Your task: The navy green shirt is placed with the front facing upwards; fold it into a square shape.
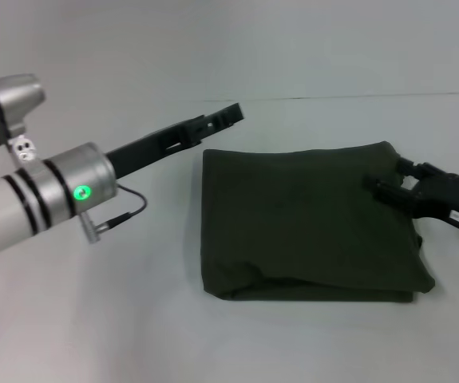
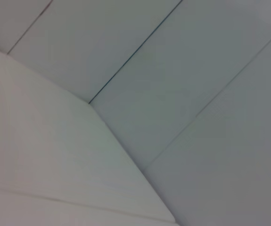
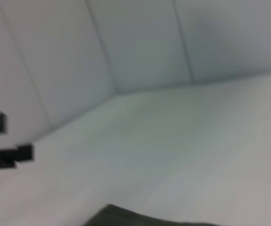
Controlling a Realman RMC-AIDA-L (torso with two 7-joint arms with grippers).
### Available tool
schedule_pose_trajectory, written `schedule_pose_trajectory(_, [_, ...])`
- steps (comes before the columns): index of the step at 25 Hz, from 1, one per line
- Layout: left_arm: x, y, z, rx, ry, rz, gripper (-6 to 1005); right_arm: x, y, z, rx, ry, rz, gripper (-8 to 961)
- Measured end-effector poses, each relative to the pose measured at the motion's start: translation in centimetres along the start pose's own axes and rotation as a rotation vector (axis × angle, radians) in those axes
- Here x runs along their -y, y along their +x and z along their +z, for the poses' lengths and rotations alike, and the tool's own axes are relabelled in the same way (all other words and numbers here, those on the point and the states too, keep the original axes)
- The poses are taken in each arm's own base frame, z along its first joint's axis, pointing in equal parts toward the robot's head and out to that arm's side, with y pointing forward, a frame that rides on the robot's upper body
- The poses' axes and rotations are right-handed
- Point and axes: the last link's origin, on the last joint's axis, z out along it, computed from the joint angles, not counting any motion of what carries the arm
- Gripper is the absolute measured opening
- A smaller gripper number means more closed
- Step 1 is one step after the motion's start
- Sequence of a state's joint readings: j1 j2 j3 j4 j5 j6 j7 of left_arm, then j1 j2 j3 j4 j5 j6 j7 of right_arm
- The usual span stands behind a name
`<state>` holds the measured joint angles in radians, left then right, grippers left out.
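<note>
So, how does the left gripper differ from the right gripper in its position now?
The left gripper is raised off the navy green shirt, beyond its far left corner; the right gripper sits at the shirt's right edge, over the cloth. The left arm reaches in from the left, the right from the right. Both are black.

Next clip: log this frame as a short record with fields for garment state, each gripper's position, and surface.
garment: the navy green shirt lies folded into a roughly square stack, no lettering showing
folded edge: thick layered fold along the near side
left gripper: left gripper raised beyond the shirt's far left corner, not touching it
right gripper: right gripper at the shirt's right edge, over the fabric; contact unclear
surface: white table
wrist views: walls and table; a dark corner of shirt in the right wrist view
</note>
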<state>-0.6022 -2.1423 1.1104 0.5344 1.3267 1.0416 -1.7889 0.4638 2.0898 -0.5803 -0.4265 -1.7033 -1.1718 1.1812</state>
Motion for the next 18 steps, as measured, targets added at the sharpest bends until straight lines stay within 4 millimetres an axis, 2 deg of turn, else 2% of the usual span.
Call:
schedule_pose_trajectory(6, [1.3,0.3,-2.1,0.157,0.039,-0.051,903,-0.9,-0.3,-3.3,0.065,-0.096,-0.089,851])
schedule_pose_trajectory(12, [2.1,0.2,-2.5,0.365,0.153,-0.076,903,-1.2,0.1,-4.4,0.062,-0.128,-0.091,850])
schedule_pose_trajectory(18, [2.7,-0.5,-2.6,0.432,0.209,-0.092,904,-1.3,0.5,-4.7,0.058,-0.129,-0.082,851])
